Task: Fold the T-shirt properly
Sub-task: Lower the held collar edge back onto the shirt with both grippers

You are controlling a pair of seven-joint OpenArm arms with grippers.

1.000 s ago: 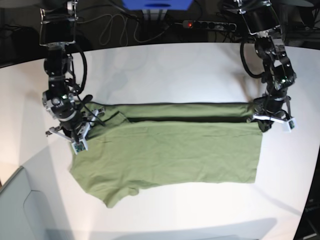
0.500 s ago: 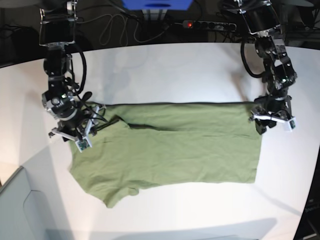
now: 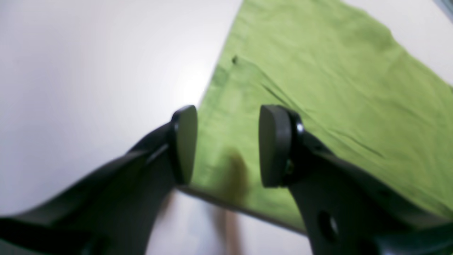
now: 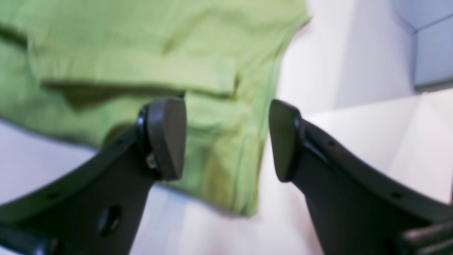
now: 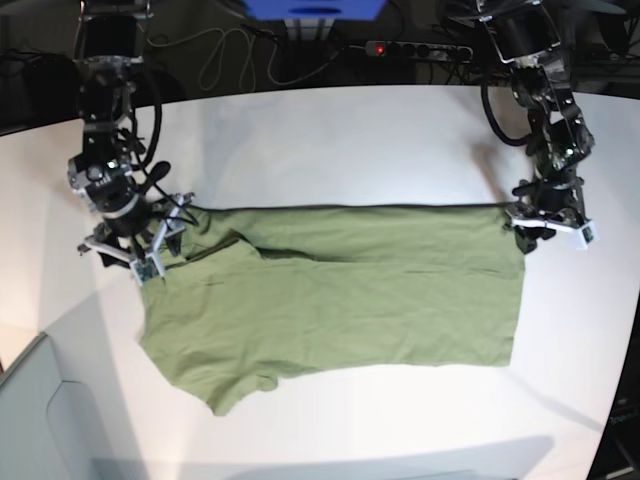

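The olive-green T-shirt (image 5: 340, 300) lies spread flat on the white table (image 5: 350, 140), sleeves toward the left, with a short dark crease near the collar. It also shows in the left wrist view (image 3: 318, 81) and the right wrist view (image 4: 141, 53). My left gripper (image 5: 535, 232) (image 3: 226, 141) is open and empty, hovering over the shirt's far right corner. My right gripper (image 5: 135, 258) (image 4: 226, 138) is open and empty, above the shirt's far left sleeve edge. Nothing is between either pair of pads.
A grey bin (image 5: 40, 420) sits at the front left corner; it also shows in the right wrist view (image 4: 431, 46). Behind the table lie a power strip (image 5: 420, 48), cables (image 5: 225, 50) and a blue box (image 5: 315, 8).
One second ago a folded band lay along the shirt's far edge with both grippers at its ends. The band has dropped flat, and both grippers have drawn back away from the fabric.
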